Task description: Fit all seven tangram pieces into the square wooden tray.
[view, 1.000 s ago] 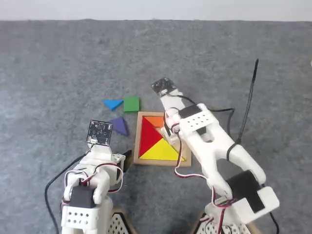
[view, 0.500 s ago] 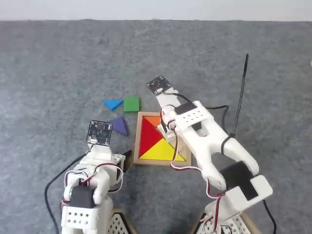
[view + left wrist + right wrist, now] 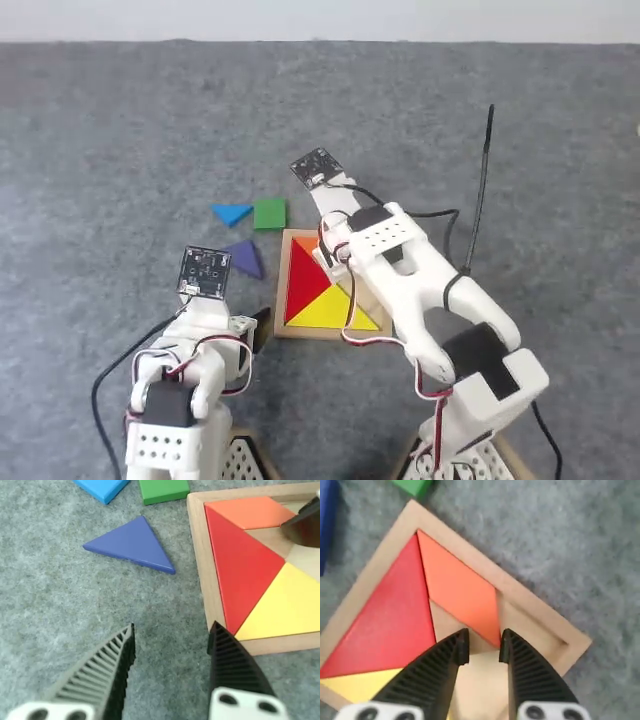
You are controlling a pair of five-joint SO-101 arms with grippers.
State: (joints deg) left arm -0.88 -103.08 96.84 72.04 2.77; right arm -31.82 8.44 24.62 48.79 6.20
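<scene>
The right gripper (image 3: 482, 645) is seen with its fingertips (image 3: 461, 647) parted by only a narrow gap, and nothing is grasped between them; they are poised over the square wooden tray (image 3: 540, 611), above the spot where one corner of the orange piece (image 3: 460, 590) meets a bare strip of the tray floor; the orange piece is laid flat in the tray, one short edge set against the red triangle (image 3: 390, 625); the yellow triangle (image 3: 350, 685) is fitted against the red one along a shared edge, towards the arms' bases in the high view; bare wood is left on the side of the tray beneath the right arm.

The left gripper (image 3: 173, 630) is held with its fingers (image 3: 117, 655) spread wide and released, nothing being gripped; it is placed low over the grey carpet (image 3: 450, 120), just beside the tray's near outer corner; one finger is seen close to the rim, though contact cannot be judged.

Three pieces are left outside on the carpet; the purple triangle (image 3: 132, 545) is found nearest, beside the tray's rim; the green square (image 3: 164, 489) and the blue triangle (image 3: 102, 486) are set farther off, close together, the square near the tray's far corner.
</scene>
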